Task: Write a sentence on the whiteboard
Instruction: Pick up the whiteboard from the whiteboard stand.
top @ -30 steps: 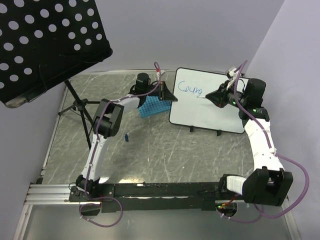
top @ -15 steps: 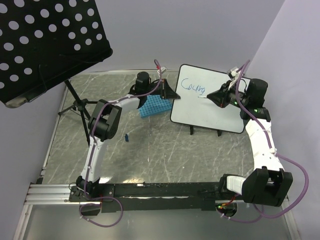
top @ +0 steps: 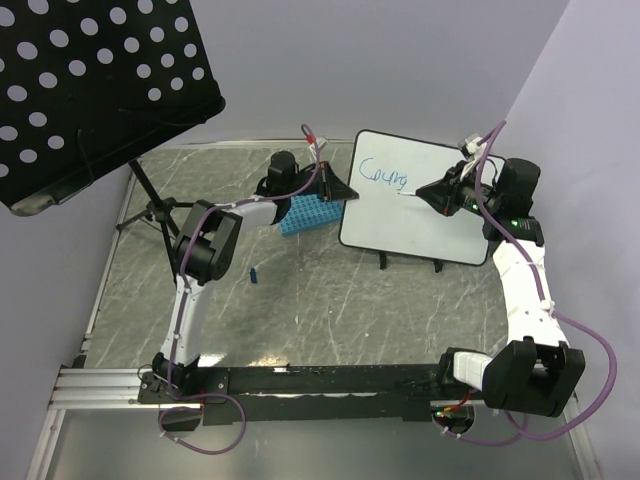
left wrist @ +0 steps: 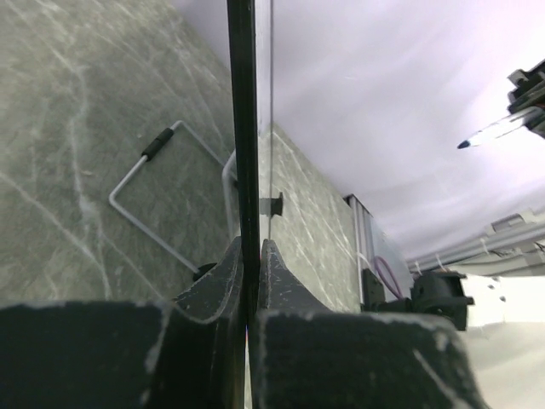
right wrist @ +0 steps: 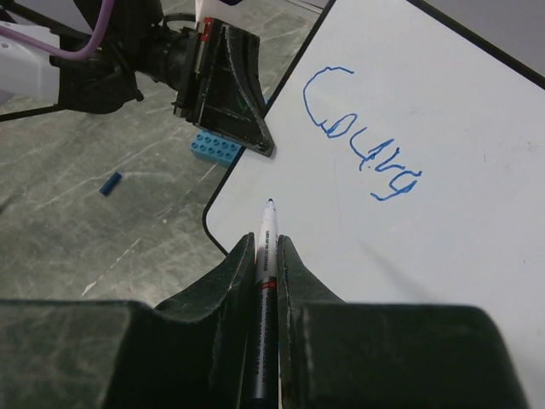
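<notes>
Right pincer [right wrist: 264, 245] pinching the marker [right wrist: 268, 223], left pincer [left wrist: 249, 256] clamped on the edge of the board [right wrist: 443, 256] propped at the far right of the table [top: 300, 300], we have only a blue "Courag" of the sentence [right wrist: 362, 153] down, most of it, by our reckoning, left to write.

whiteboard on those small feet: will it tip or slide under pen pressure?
Probably stiff: the whiteboard shows a straight edge in the left wrist view. Likely light, so it could slide or tip on its small feet. The left end effector, shut on its edge, probably steadies it against the marker.
</notes>
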Controlling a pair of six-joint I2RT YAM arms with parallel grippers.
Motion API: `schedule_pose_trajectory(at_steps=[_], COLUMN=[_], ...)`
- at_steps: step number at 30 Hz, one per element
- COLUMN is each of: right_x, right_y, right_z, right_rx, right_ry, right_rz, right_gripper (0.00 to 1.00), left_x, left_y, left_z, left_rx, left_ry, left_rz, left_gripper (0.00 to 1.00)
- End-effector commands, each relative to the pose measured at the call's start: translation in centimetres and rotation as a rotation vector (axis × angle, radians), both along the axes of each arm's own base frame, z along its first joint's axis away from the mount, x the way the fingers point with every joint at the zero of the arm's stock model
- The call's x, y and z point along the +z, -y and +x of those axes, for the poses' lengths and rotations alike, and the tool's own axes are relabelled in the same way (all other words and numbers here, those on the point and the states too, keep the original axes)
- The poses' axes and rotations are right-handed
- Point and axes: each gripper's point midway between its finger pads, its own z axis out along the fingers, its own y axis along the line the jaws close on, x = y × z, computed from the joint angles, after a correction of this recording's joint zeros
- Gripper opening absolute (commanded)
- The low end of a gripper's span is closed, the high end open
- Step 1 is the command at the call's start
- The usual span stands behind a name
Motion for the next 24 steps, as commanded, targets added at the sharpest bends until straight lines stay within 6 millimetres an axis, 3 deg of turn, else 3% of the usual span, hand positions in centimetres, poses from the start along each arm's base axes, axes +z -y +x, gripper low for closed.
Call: schedule_pose_trajectory(at_steps=[1, 2, 12, 18, 24], right_x=[1.5, 1.3, 1.8, 1.9, 2.3], right_y=[-0.1, -0.1, -0.1, -0.2, -0.2], right_z=[-0.4, -0.4, -0.7, -0.9, -1.2], right_rx=[0.018, 0.018, 0.023, 0.033, 0.039], right_ry=[0.063, 0.060, 0.067, 0.065, 0.069], right_rz=[0.001, 0.001, 0.007, 0.012, 0.017], right_gripper=[0.00, 0.00, 0.00, 0.00, 0.00], left_x=[8.1, 8.0, 14.5, 15.7, 14.1], left_y=[-0.2, -0.3, -0.6, -1.5, -0.9], left_z=[-0.2, -0.4, -0.3, -1.4, -4.4], left_rx=[0.092, 0.094, 0.217, 0.283, 0.296], left_ry=[0.295, 0.287, 0.344, 0.340, 0.316], left_rz=[-0.097, -0.101, -0.147, -0.115, -0.043], left_gripper=[0.01, 0.01, 0.01, 0.01, 0.01])
